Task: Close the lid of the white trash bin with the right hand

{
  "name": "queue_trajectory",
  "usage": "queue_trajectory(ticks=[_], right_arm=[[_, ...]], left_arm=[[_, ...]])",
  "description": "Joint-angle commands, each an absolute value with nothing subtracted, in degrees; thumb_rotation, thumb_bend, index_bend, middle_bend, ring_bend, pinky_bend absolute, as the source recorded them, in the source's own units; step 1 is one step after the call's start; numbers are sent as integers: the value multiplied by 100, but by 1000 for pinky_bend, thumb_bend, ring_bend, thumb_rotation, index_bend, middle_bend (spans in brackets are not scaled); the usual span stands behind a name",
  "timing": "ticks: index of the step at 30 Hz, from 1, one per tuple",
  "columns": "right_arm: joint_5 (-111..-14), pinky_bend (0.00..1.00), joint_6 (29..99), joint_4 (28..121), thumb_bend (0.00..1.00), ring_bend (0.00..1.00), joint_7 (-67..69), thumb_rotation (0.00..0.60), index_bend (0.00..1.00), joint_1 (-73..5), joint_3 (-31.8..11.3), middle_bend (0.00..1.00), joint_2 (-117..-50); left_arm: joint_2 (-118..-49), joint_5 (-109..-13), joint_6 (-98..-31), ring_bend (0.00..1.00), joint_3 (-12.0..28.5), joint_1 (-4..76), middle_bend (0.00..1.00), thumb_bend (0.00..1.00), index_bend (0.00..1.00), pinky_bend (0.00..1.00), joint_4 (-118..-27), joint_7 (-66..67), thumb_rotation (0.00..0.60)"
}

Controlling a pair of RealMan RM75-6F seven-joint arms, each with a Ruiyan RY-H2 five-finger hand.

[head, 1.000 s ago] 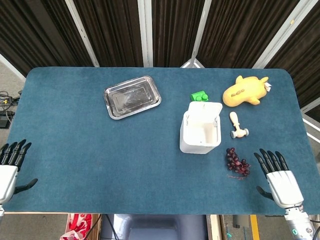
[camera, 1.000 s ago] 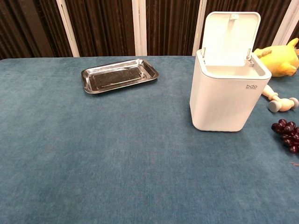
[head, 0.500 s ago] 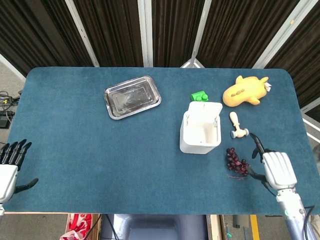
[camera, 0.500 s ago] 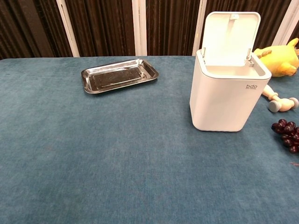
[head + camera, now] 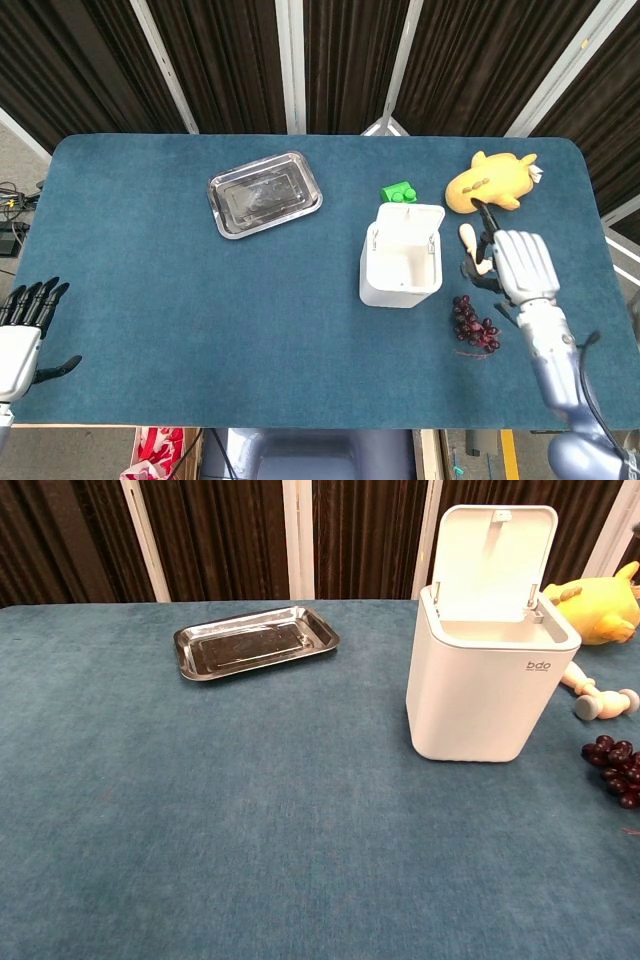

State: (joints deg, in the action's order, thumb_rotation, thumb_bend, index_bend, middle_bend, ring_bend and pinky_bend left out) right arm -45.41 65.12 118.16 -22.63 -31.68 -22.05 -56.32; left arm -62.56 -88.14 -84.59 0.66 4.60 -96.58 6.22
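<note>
White trash bin [image 5: 400, 268] lid [image 5: 492, 560] up; right hand [image 5: 522, 266] beside, empty.

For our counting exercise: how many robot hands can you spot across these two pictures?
2, both only in the head view: the left hand at the table's near left edge, the right hand right of the white trash bin, above the wooden toy.

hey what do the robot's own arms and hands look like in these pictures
Only the head view shows them. The right hand has a white, boxy back and slim black fingers; behind it runs a silver-grey metallic forearm with a thin dark cable alongside. The left hand matches: white back, black fingers. No sleeves; any markings are too small to tell.
</note>
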Motion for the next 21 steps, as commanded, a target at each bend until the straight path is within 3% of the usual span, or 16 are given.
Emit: queue_trajectory(ticks=[1,18,21], right_arm=[[-3818,724,6387,11881,485,712,-2647,600,0,-3588,-2406,657,-5681],[-2554,724,6712,11605,551,723,-3313,600,1,-4566,-2223,668,-6318],[-2472,726,6787,11640,568,727,-3368,600,54,-4637,-2200,673,-6334]], left_arm=[[-6249,-8800,-8435,0,69,473,0,0,0,0,-9661,608,600],[-6182,-8752,-8309,0,51,527,0,0,0,0,-9658,434,600],[-6177,-8745,-8311,0,51,526,0,0,0,0,-9654,410,600]])
